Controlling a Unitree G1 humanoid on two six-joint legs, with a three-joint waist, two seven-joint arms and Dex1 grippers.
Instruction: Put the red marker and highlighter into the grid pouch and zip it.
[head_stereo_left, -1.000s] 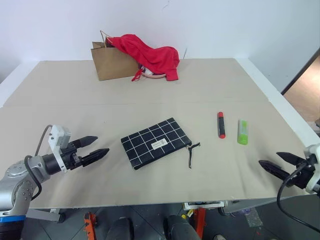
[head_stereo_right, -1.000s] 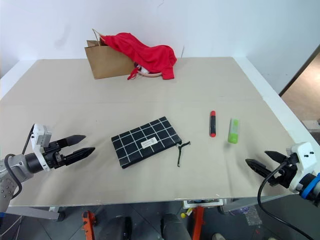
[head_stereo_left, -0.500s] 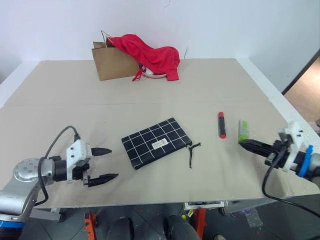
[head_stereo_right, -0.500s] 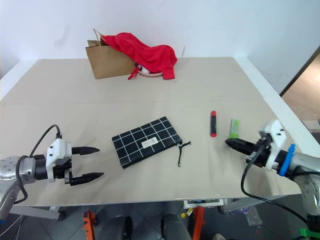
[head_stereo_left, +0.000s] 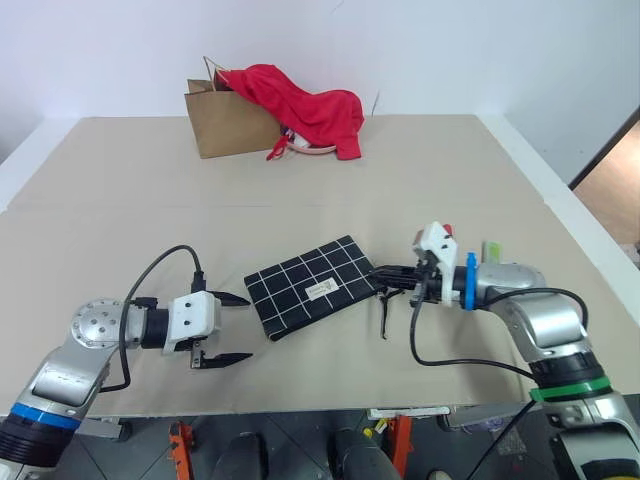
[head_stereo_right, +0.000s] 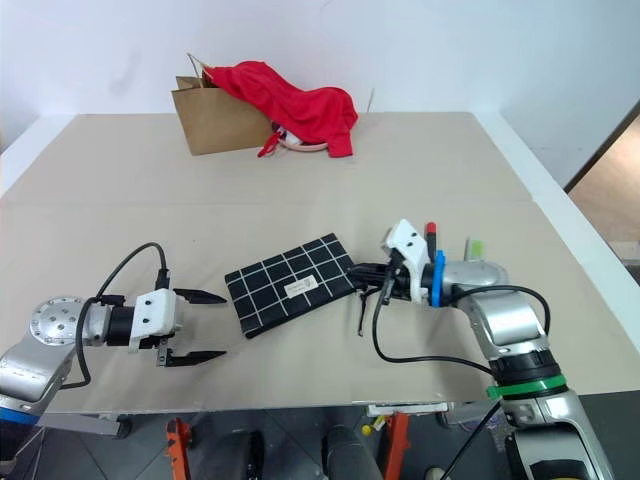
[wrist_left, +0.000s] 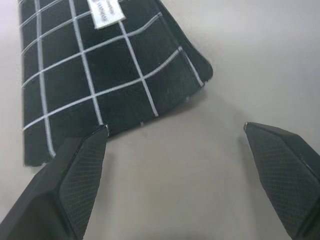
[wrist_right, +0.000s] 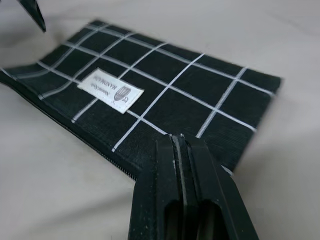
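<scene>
Silver arms, black cables, blue bands

A black grid pouch (head_stereo_left: 312, 286) crossed by white grid lines, with a small white label and a black pull cord (head_stereo_left: 384, 303), lies at centre frame on a beige counter (head_stereo_left: 120, 190). At upper left, a brown paper bag (head_stereo_left: 222, 124) sits draped in a bright red cloth (head_stereo_left: 306, 108). At right, a red marker (head_stereo_right: 431, 231) with a dark band and a lime-green highlighter (head_stereo_right: 475, 247) peek from behind a silver arm with a blue band.
</scene>
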